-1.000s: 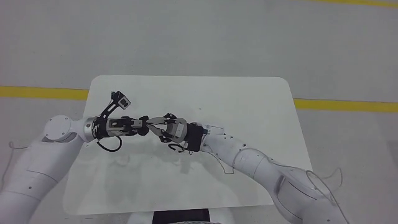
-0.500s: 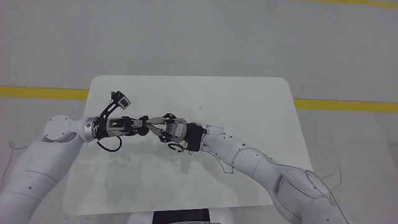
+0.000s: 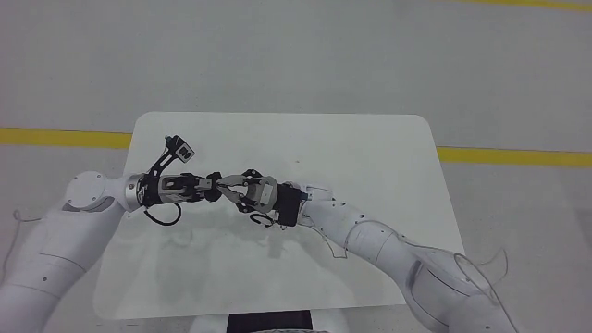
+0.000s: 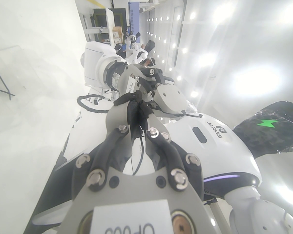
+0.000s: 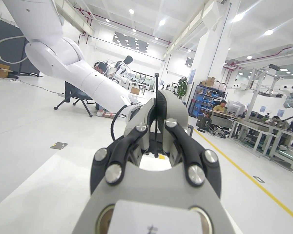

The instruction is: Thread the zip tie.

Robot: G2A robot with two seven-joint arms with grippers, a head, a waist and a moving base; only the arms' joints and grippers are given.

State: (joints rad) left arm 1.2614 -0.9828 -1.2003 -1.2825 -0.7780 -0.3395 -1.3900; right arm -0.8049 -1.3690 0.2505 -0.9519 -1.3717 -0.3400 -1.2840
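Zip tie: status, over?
Right end effector shut on zip tie, head sticking out. Left end effector shut, tip to tip with it above table; hold on tie unclear. Nothing in the way.

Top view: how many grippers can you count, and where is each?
2. The left gripper and right gripper sit tip to tip above the left half of the table.
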